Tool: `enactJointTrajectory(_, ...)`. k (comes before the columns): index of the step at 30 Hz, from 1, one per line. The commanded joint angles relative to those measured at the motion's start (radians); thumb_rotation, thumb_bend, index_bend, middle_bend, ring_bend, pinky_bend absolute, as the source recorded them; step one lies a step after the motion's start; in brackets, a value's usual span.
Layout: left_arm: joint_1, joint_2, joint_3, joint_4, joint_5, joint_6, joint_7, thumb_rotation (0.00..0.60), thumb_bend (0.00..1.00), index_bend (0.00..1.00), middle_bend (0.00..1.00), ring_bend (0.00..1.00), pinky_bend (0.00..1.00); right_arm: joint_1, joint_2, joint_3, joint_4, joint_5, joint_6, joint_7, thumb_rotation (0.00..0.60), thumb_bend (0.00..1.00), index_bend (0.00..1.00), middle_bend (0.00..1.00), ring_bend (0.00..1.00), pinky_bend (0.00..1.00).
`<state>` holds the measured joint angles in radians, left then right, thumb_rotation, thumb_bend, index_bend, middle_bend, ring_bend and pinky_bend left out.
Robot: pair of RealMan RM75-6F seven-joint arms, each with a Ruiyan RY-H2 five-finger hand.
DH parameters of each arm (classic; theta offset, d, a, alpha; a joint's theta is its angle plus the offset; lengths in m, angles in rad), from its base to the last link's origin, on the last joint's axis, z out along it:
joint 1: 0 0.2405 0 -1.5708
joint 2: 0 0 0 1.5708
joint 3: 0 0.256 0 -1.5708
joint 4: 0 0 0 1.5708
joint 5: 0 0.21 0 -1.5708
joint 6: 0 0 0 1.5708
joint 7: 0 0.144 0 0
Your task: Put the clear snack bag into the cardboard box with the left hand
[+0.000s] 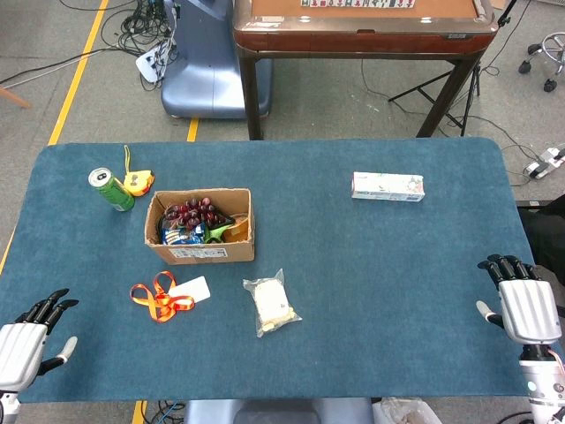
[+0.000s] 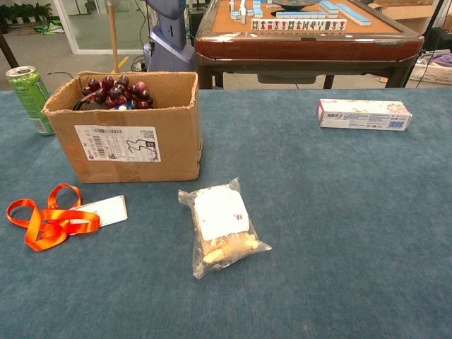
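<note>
The clear snack bag (image 1: pixel 271 306) (image 2: pixel 221 227) lies flat on the blue table, just right of and in front of the cardboard box (image 1: pixel 201 227) (image 2: pixel 126 127). The box stands open with dark grapes and packets inside. My left hand (image 1: pixel 26 342) hovers over the table's near left corner, fingers apart and holding nothing, well left of the bag. My right hand (image 1: pixel 523 302) hovers over the near right edge, also empty with fingers apart. Neither hand shows in the chest view.
An orange lanyard with a white card (image 1: pixel 168 296) (image 2: pixel 56 217) lies left of the bag. A green can (image 1: pixel 110 188) (image 2: pixel 30 96) and a small yellow item (image 1: pixel 134 180) stand far left. A toothpaste box (image 1: pixel 387 186) (image 2: pixel 363 114) lies far right. A mahjong table (image 1: pixel 362 26) stands beyond.
</note>
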<state>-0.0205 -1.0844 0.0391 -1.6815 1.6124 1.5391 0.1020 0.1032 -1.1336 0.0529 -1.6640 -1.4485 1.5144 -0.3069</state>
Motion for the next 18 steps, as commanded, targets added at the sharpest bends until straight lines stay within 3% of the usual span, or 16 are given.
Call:
enactJointTrajectory(1, 0.005, -0.002, -0.004, 0.001, 0.002, 0.013, 0.001, 0.600, 0.30, 0.25, 0.15, 0.23, 0.42, -0.003, 0.000, -0.002, -0.003, -0.008, 0.001, 0.001, 0.600, 0.09, 0.33, 0.26, 0.21, 0.33)
enactJointTrajectory(13, 0.003, -0.013, 0.005, 0.008, 0.016, 0.005, 0.004, 0.600, 0.30, 0.25, 0.16, 0.23, 0.42, -0.010, 0.018, -0.001, -0.022, -0.021, -0.003, 0.020, 0.600, 0.09, 0.33, 0.26, 0.21, 0.33)
enactJointTrajectory(18, 0.001, -0.018, 0.013, 0.005, 0.043, 0.010, -0.003, 0.600, 0.30, 0.25, 0.21, 0.23, 0.38, -0.014, 0.029, -0.004, -0.035, -0.032, -0.004, 0.024, 0.600, 0.09, 0.33, 0.27, 0.21, 0.33)
